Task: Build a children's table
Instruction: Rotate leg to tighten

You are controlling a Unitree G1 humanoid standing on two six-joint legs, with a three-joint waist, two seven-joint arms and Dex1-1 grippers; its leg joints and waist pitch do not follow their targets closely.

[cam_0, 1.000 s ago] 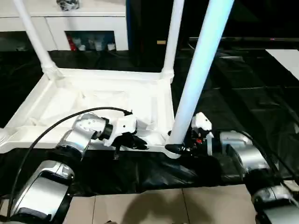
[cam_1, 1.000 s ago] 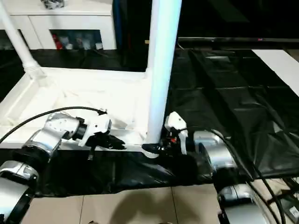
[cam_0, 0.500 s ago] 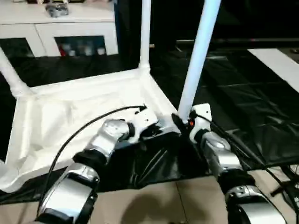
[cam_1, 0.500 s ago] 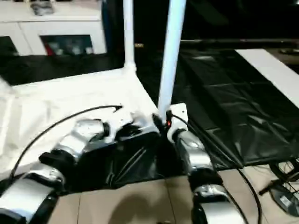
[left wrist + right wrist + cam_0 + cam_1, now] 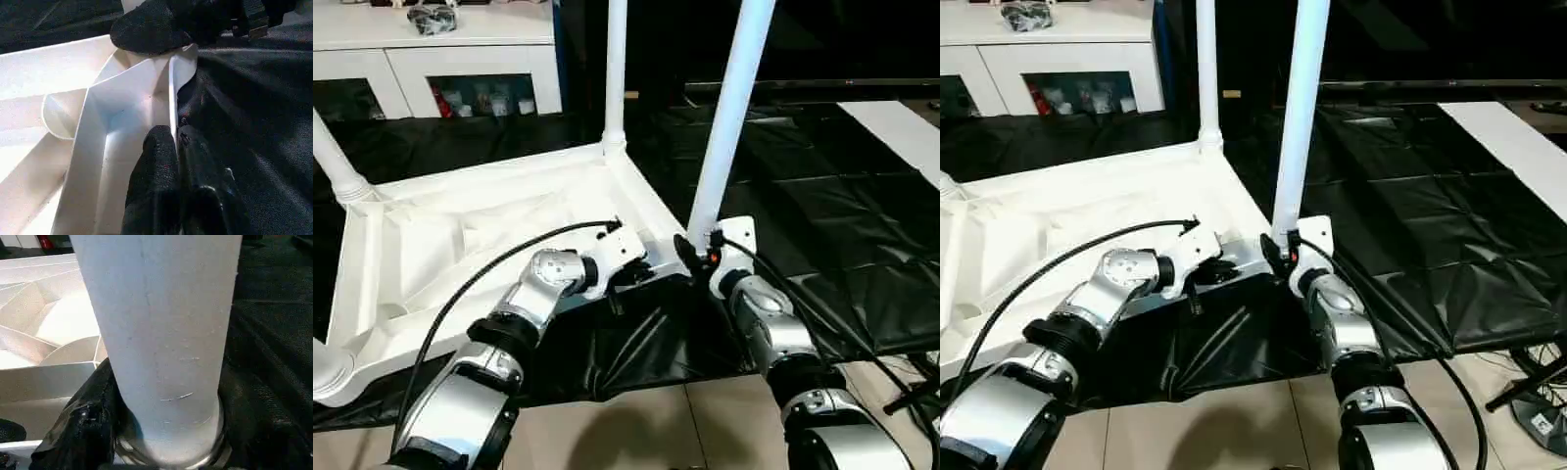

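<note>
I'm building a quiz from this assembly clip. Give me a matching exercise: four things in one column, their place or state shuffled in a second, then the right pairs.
Things:
1. left hand
2. right hand
3. near right leg
4. white cabinet

States:
A. stands upright in a corner socket of the upturned tabletop
B. behind the black-draped table
C. pinching the tabletop's near rim
D. at the base of a leg

Pairs: 1-C, 2-D, 3-A, 4-B
</note>
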